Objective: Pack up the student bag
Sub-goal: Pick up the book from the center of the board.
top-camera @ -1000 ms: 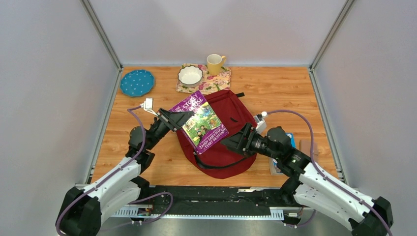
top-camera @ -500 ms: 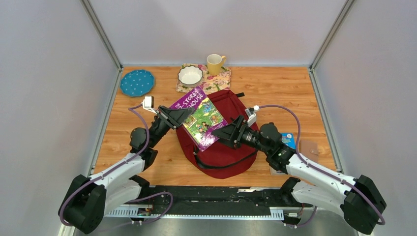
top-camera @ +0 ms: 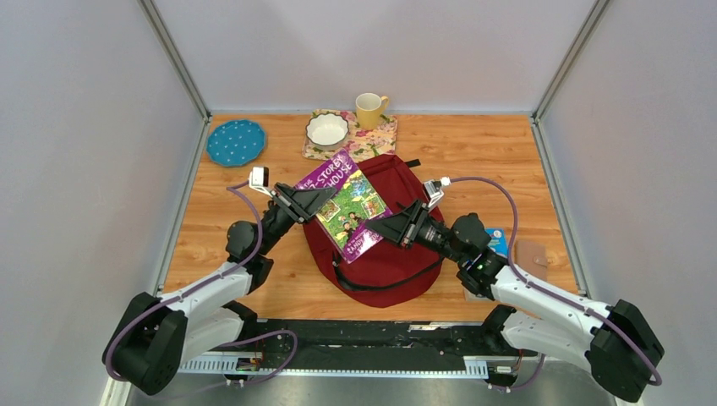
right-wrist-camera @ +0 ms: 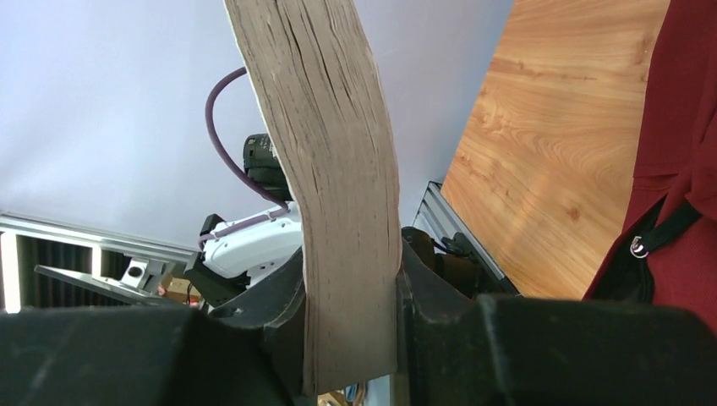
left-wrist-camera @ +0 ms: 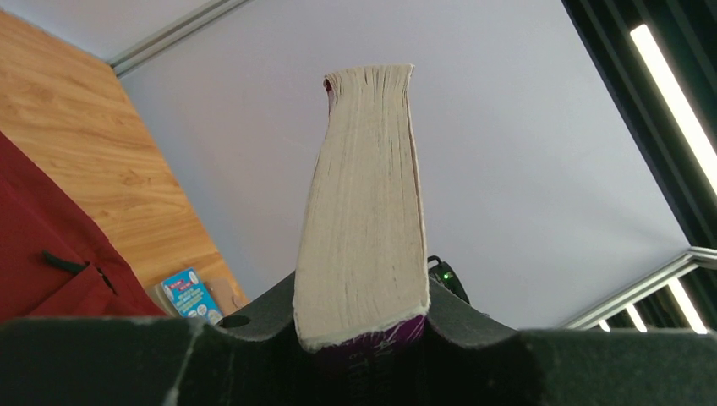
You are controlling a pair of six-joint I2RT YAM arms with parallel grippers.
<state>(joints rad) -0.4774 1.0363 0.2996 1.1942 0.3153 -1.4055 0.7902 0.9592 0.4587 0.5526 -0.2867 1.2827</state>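
- Bag (top-camera: pixel 397 258): dark red soft fabric, lying flat in the middle of the table (top-camera: pixel 482 152). Its rounded end faces the arms.
- A black strap curves along the bag's near edge, a black loop sticks out at its far end, and a black zip pull shows on its right side.
- Book (top-camera: pixel 342 205): purple cover with a green picture, held tilted over the far-left part of the bag. Whether its low corner touches the fabric cannot be told.
- Left gripper (top-camera: pixel 314 200): over the bag's left edge, clamped on the left side of the book. Its wrist view shows the page block wedged tight between the jaws.
- Right gripper (top-camera: pixel 385 230): over the middle of the bag, closed on the book's near-right edge. The pages bow where the jaws press them.
- Table: light wood with a plain grain, and a metal rail on the near side of the bag.
- Mat (top-camera: pixel 382 139): floral, at the bag's far end and reaching its edge. It carries a white bowl (top-camera: pixel 326 129) and a yellow mug (top-camera: pixel 369 110).
- Plate (top-camera: pixel 236 142): blue with pale dots, far-left of the bag and well apart from it.
- Booklet (top-camera: pixel 497 239): small and blue, right of the bag, partly hidden by the right arm. A flat brown thing (top-camera: pixel 531 254) lies just beyond it.
- Room: pale grey walls (top-camera: pixel 372 51) on three sides, with aluminium posts in the far corners.
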